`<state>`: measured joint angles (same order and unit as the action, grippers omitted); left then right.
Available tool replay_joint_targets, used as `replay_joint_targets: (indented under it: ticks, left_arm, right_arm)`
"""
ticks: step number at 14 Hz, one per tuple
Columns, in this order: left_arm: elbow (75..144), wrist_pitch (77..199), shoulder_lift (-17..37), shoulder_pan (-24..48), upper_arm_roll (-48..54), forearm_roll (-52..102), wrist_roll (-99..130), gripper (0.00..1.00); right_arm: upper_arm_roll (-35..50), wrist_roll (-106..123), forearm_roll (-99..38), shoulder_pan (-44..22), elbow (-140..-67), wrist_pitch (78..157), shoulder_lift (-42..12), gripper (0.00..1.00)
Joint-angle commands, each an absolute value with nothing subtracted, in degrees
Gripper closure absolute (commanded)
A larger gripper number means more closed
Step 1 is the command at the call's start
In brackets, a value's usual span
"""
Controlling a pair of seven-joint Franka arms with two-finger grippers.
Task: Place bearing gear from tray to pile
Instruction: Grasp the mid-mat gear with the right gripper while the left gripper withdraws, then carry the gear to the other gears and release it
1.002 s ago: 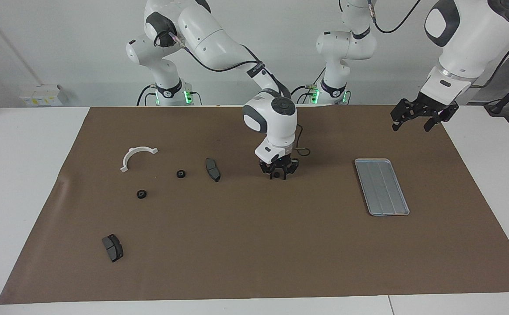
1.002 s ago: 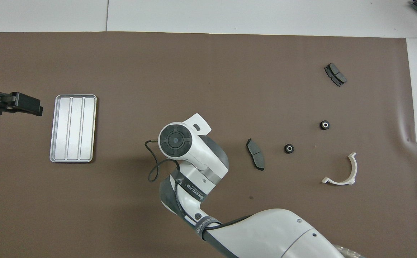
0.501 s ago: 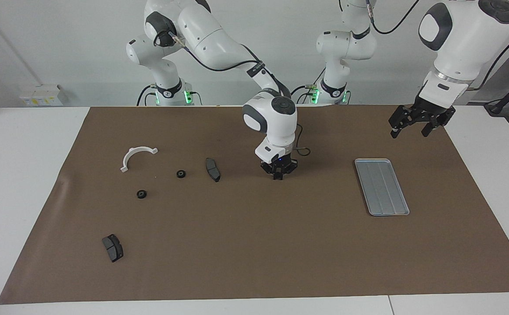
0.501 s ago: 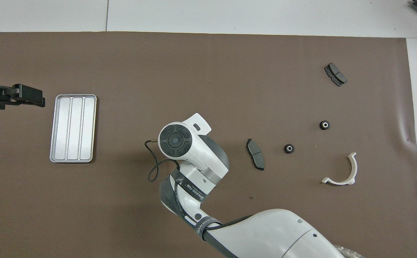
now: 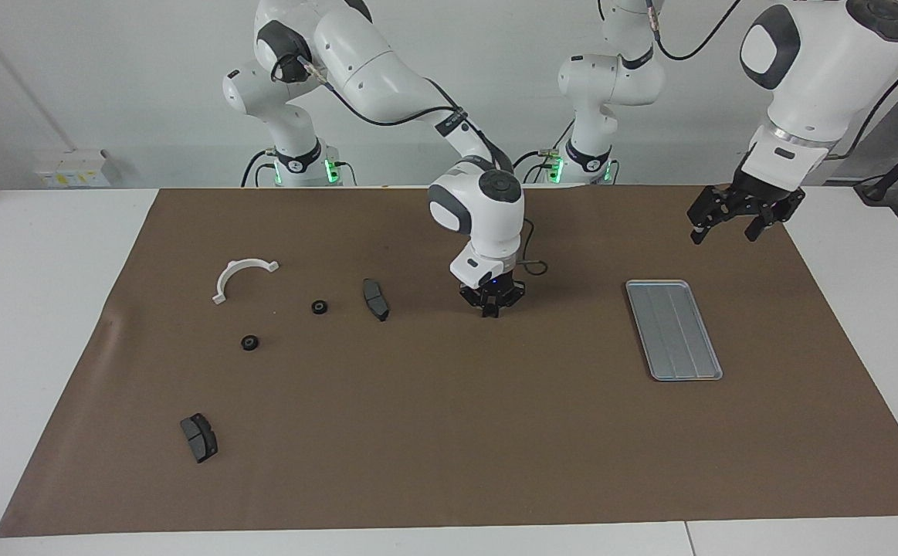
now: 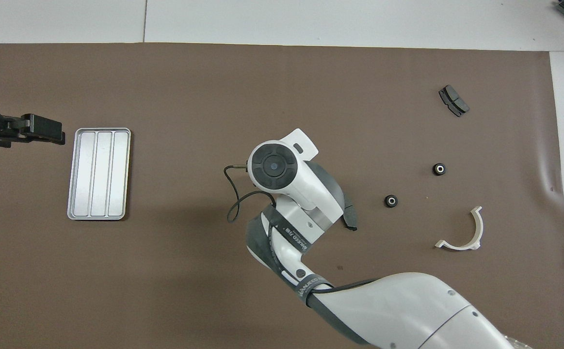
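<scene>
Over the middle of the brown paper mat (image 5: 449, 432) that covers the white table (image 5: 39, 309), the right gripper (image 5: 489, 309) points straight down with its fingertips closed; whether a small black part sits in the pinch cannot be told, as in the overhead view the wrist hides the tips entirely. Beside this gripper, toward the right arm's end of the table, lies a dark grey curved brake-pad-like piece (image 5: 375, 299), which the arm partly covers in the overhead view. Further toward that end sit two small black round bearing gears with pale centres, one (image 5: 320, 306) near the pad and the other (image 5: 249, 342) a little farther from the robots, and nearer to the robots than both lies a white semicircular plastic bracket (image 5: 241, 276). A second dark grey brake-pad-like piece (image 5: 199, 437) lies well apart from these, much farther from the robots. Toward the left arm's end rests the flat rectangular grey-blue metal tray (image 5: 673, 329) with rounded corners and lengthwise ridges, and nothing lies in it. The left gripper (image 5: 726, 228) hangs in the air with its fingers spread and nothing between them, over the mat near the tray's end that is farther from the robots; this arm waits.
</scene>
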<state>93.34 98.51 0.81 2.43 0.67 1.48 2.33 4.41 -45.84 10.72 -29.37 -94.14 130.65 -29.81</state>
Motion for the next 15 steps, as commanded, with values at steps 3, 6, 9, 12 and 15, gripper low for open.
replay_joint_targets:
  ticks: [3, 6, 9, 12, 15]
  left_arm:
    - [95.8, 99.06, -1.14, 1.05, 1.23, 1.41, 2.46, 0.0]
    - [96.59, 95.11, -1.93, 1.32, 1.23, 1.32, 1.94, 0.0]
    - [97.29, 94.75, -2.2, 1.85, 1.32, 1.14, 1.85, 0.0]
    - [97.03, 92.38, -2.46, 1.58, 1.23, 1.14, 2.37, 0.0]
    - [96.68, 92.2, -2.55, 0.97, 1.14, 1.14, 2.29, 0.0]
  right_arm:
    - [5.36, -31.06, 10.99, -17.25, -101.43, 132.63, -23.91, 1.0]
    - [5.54, -23.06, 10.72, -11.27, -104.23, 132.89, -23.64, 1.0]
    - [5.54, -13.74, 6.52, -7.04, -105.55, 136.65, -24.78, 0.97]
    - [5.54, -10.29, 6.15, -4.49, -105.29, 137.55, -26.1, 0.94]
    - [5.45, -10.28, 6.06, -3.87, -105.12, 139.74, -26.37, 0.36]
